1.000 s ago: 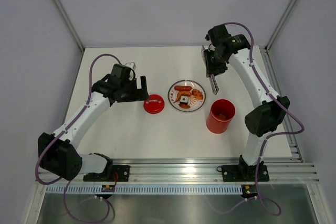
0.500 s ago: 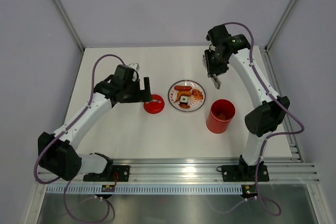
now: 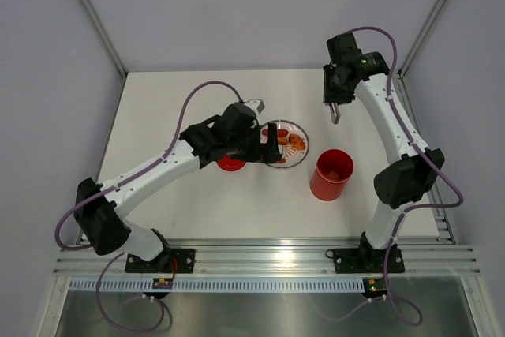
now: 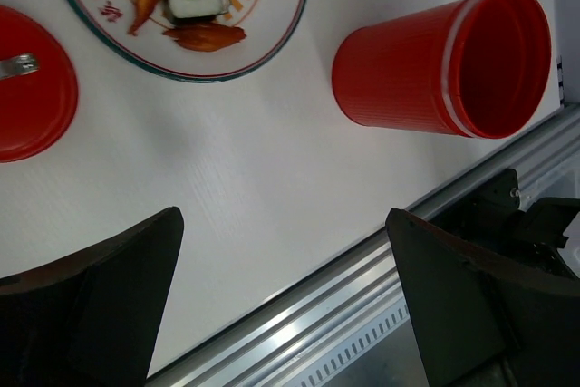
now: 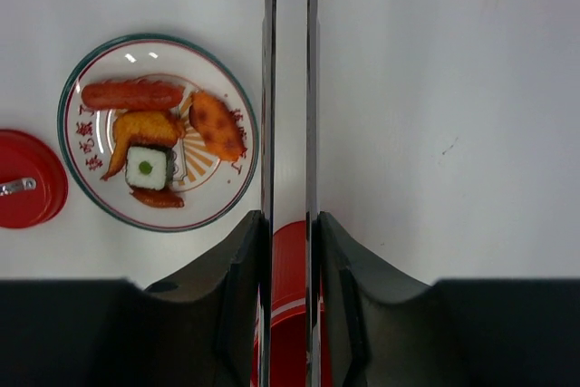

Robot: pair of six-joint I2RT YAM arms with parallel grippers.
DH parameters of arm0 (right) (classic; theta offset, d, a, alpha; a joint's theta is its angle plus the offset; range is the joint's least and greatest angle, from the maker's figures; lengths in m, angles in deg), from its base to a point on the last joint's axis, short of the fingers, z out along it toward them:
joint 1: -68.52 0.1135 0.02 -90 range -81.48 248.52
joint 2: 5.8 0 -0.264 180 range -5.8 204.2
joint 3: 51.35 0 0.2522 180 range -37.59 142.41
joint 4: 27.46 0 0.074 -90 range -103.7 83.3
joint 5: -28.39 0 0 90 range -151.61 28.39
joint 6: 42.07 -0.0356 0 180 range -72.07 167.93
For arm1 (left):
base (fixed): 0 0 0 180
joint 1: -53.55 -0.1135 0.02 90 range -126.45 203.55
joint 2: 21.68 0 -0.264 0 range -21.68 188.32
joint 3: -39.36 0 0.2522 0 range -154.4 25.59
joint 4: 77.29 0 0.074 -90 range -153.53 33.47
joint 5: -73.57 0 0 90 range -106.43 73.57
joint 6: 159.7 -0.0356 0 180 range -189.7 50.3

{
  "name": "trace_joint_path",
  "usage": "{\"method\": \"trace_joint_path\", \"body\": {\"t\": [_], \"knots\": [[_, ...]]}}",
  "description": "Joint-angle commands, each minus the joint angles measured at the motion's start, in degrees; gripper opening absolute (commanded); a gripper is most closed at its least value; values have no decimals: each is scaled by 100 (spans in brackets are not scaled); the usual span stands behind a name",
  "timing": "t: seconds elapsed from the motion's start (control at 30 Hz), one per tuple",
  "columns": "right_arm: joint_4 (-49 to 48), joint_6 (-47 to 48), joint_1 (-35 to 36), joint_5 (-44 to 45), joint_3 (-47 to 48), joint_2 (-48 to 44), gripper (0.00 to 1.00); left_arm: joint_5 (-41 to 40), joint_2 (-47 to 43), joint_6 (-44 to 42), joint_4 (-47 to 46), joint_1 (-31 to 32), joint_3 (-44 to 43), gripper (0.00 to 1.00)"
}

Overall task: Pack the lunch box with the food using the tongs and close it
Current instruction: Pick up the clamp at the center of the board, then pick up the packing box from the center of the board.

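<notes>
my right gripper clamps the slim tongs above the table, just beyond the open lunch box. my left gripper gapes wide by the plate and the lid, with the food lying on the plate.

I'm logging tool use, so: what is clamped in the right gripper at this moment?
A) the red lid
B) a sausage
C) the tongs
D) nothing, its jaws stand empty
C: in the right wrist view the tongs run straight out from between the fingers of the right gripper, with both slim metal arms clamped there.
</notes>
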Motion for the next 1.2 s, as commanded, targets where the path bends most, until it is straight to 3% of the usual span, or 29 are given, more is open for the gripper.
{"method": "trace_joint_path", "body": {"t": [0.0, 0.2, 0.73, 0.97, 1.17], "knots": [[-446, -300, -384, 386, -176, -647, 36, 88, 409, 347, -394, 352, -444, 99], [-692, -449, -894, 650, -774, -1122, 36, -51, 1070, 541, -325, 853, -1200, 97], [-947, -388, -1334, 466, -1759, -1800, 37, -1019, 3346, 532, 687, 1425, -3705, 74], [-965, -353, -1378, 387, -1803, -1853, 37, -1116, 3830, 357, 1038, 1557, -4127, 56], [-991, -344, -1395, 343, -1820, -1861, 37, -1335, 3751, 216, 1196, 1645, -4172, 26]]}}
